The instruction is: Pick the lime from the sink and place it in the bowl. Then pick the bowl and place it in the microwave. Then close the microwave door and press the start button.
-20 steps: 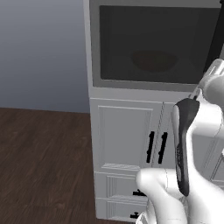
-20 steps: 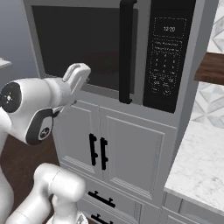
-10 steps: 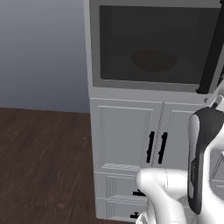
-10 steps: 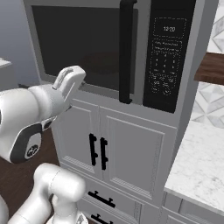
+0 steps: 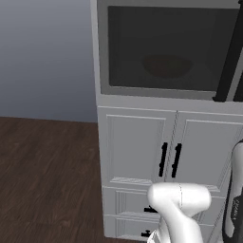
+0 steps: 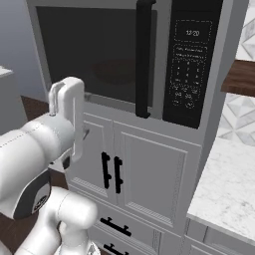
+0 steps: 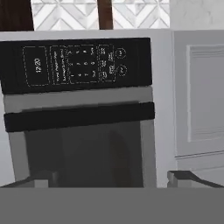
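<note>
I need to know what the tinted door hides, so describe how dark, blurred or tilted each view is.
Left base view: the microwave door is shut and its tinted window dims the bowl to a faint brown shape. Right base view: the window is darker still, the bowl barely shows, the keypad panel reads sharp. Hand view: rolled sideways, soft, no glare, open gripper at the bottom.

The microwave (image 6: pixel 124 60) sits above the cabinet doors (image 6: pixel 134 164); the bowl (image 5: pixel 166 65) rests inside it, behind the shut microwave door (image 6: pixel 94 55), left of the keypad (image 6: pixel 188 69).
</note>
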